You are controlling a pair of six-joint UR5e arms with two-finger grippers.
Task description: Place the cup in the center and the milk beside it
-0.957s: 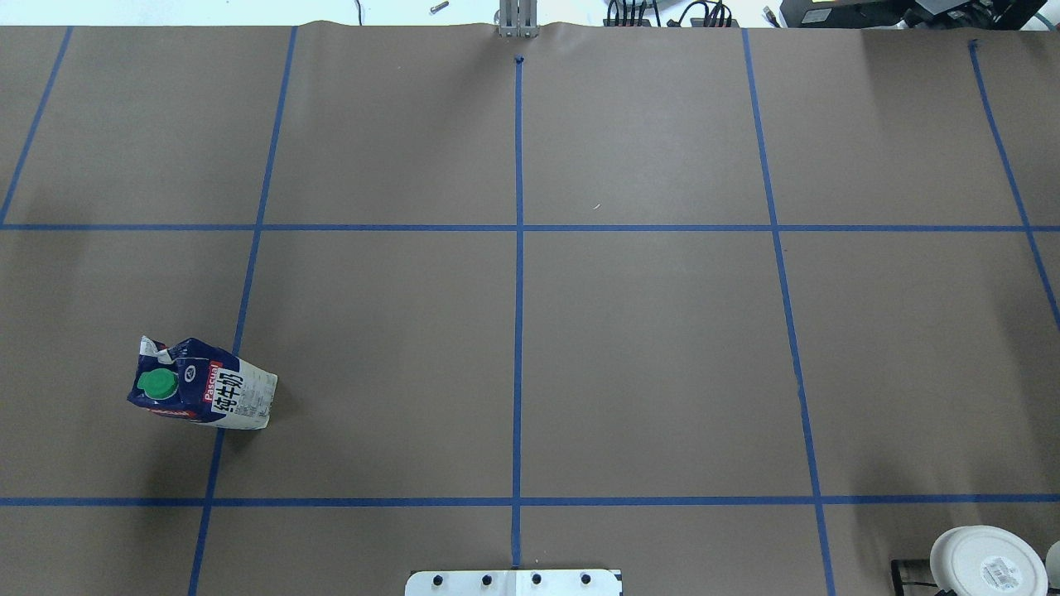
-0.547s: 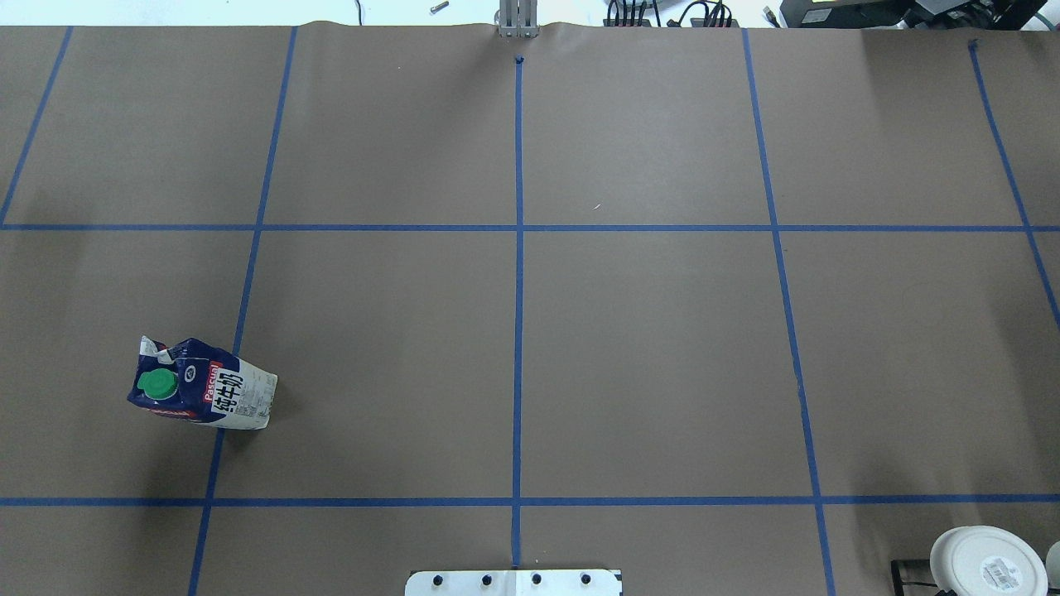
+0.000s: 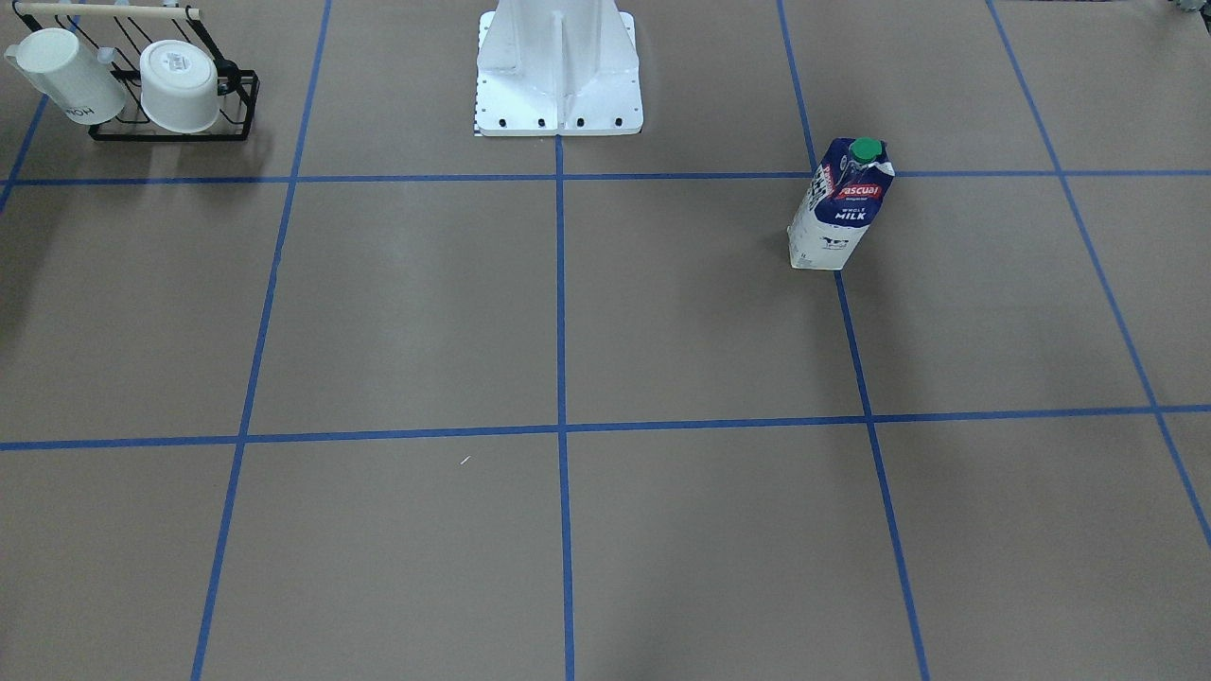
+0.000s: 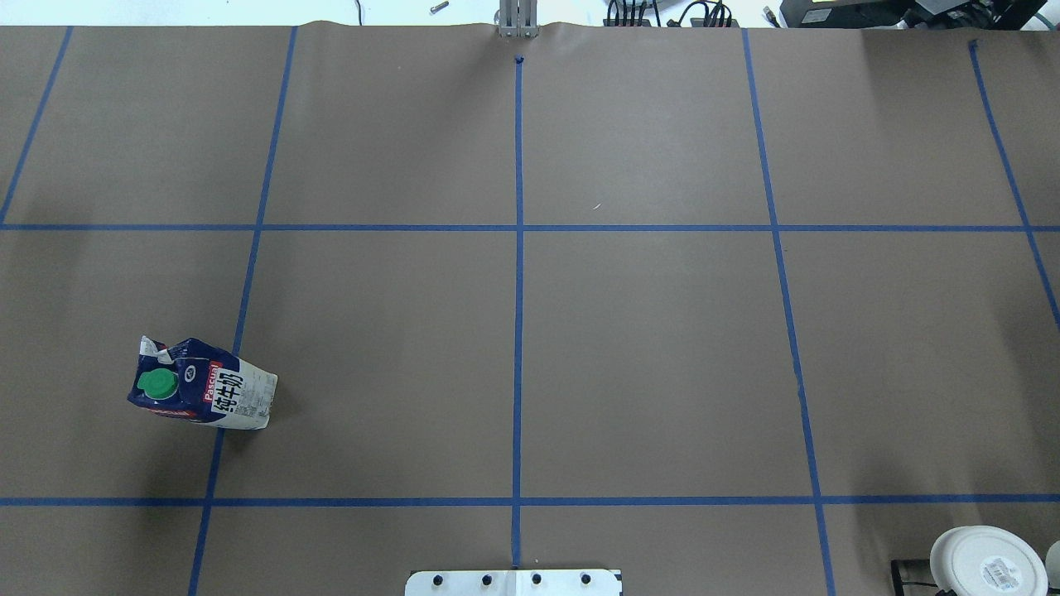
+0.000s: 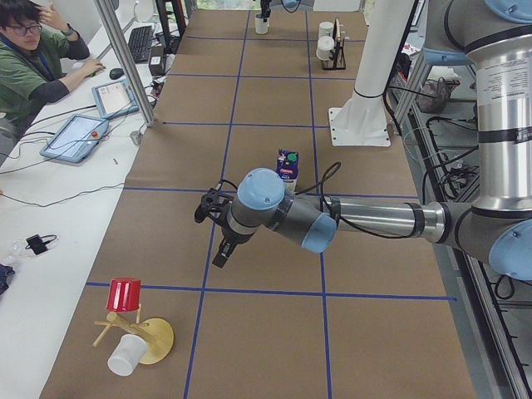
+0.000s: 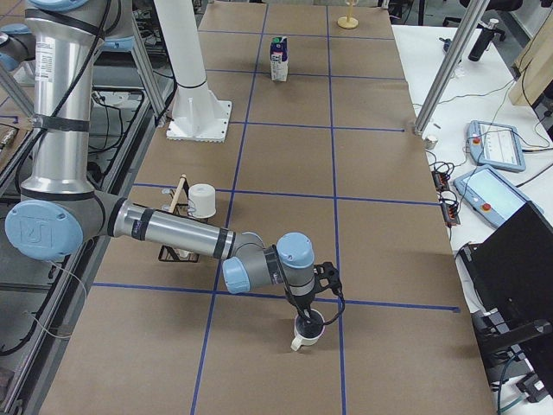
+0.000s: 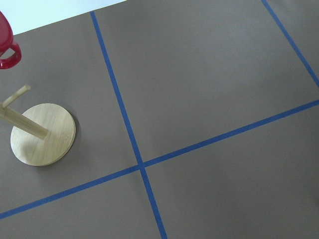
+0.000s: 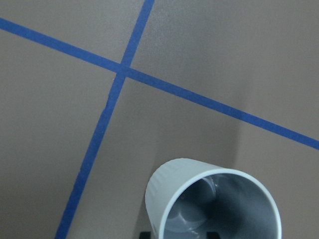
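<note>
The cup (image 6: 306,334), a plain white mug with a dark grey inside, is at the table's right end, outside the overhead view. It fills the bottom of the right wrist view (image 8: 212,204). My right gripper (image 6: 309,318) is right at its rim; I cannot tell whether it is shut on it. The milk (image 4: 203,389) stands upright on the left side, but on the right in the front view (image 3: 837,208). The center (image 4: 517,364) is bare brown tabletop crossed by blue tape. My left gripper (image 5: 223,249) hovers over the table's left end, away from the milk; it is open.
A black wire rack (image 3: 170,128) holds two other white cups near the robot base (image 3: 558,85). A wooden mug tree (image 5: 141,332) with a red cup (image 5: 125,295) stands at the left end. An operator (image 5: 33,62) sits by the table's far long side.
</note>
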